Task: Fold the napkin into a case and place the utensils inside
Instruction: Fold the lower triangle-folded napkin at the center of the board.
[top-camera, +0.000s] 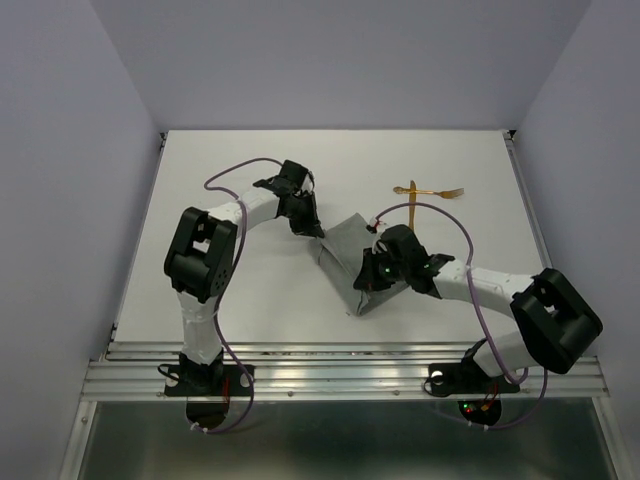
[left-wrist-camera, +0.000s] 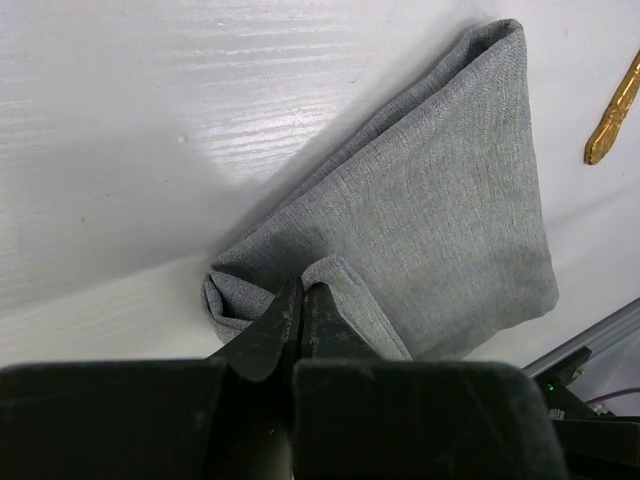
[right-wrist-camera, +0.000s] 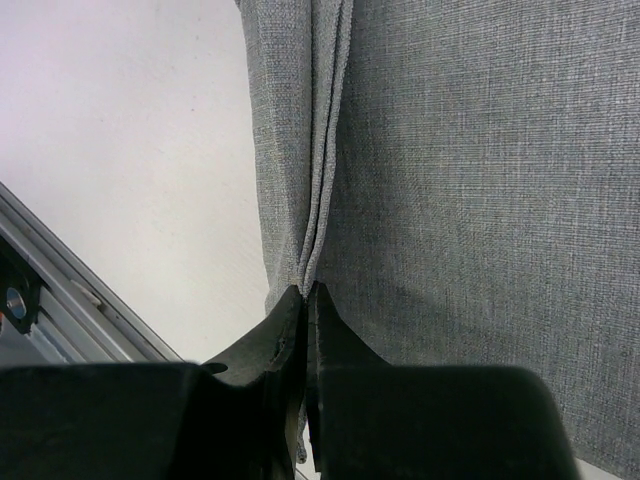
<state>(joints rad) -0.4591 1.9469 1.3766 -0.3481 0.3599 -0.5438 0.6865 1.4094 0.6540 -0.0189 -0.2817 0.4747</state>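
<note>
The napkin (top-camera: 342, 252) lies folded in several layers near the middle of the overhead frame, as an angular grey shape on the white table (top-camera: 230, 170). In the left wrist view it fills the centre and right of the frame (left-wrist-camera: 440, 220), with a rolled corner at the lower left. The left gripper (left-wrist-camera: 303, 296) is clenched on that rolled corner. It meets the cloth's upper left tip in the overhead view (top-camera: 319, 234). The right gripper (right-wrist-camera: 308, 296) is pinched tight on stacked cloth edges (right-wrist-camera: 480, 180), at the napkin's lower end overhead (top-camera: 363, 284). The utensils (top-camera: 428, 193) lie crossed in the upper right, apart from the cloth.
</note>
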